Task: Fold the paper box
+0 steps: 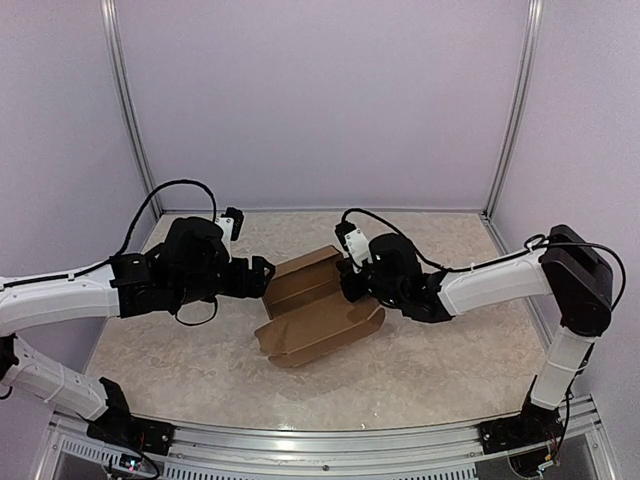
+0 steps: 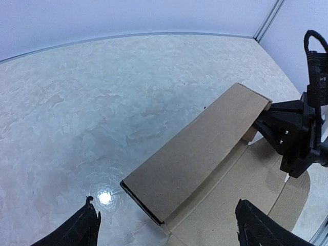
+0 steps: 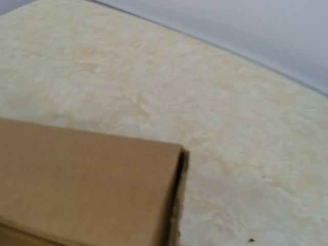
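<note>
Mottled table, partly folded paper box.

left gripper: jaws wide apart, pointing 3 o'clock | right gripper: jaws closed, pointing 9 o'clock

Soft even light, table glare, wrist blur

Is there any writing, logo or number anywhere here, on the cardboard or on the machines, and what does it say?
No text can be read in any view.
paper box: plain brown, no print on the faces that show.
white block on the left wrist, white block on the right wrist: too small to tell whether they carry any marking.
</note>
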`<move>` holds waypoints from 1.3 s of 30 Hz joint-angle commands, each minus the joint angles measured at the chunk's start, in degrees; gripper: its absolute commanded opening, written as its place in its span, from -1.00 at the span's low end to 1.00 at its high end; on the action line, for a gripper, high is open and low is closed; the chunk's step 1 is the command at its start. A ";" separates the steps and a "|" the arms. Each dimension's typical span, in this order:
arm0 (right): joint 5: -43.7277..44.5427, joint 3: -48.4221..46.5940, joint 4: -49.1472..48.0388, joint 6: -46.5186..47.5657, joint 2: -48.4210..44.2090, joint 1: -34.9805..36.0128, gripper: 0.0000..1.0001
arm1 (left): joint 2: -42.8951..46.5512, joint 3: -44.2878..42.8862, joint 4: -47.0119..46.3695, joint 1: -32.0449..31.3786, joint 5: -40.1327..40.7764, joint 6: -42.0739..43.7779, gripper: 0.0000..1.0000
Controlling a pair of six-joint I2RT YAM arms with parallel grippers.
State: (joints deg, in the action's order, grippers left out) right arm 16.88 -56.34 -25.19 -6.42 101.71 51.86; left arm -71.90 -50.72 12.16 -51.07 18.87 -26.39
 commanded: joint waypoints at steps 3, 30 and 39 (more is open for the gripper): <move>-17.81 4.57 -13.52 2.83 2.57 -3.10 -1.00 | 2.41 0.51 -1.45 1.28 -1.10 4.33 0.78; -29.08 10.23 -38.46 4.91 15.18 -3.66 -1.00 | -19.43 -10.46 -10.29 2.55 -20.46 4.50 -0.93; -28.41 10.63 -41.35 4.24 17.53 -3.69 -1.00 | -23.82 -10.94 -9.70 1.55 -19.36 4.33 -1.00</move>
State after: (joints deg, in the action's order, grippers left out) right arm -11.68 -46.65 -63.26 -1.17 117.49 48.56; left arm -94.19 -60.29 2.50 -48.99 0.01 -21.85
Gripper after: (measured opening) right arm 0.017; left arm 0.005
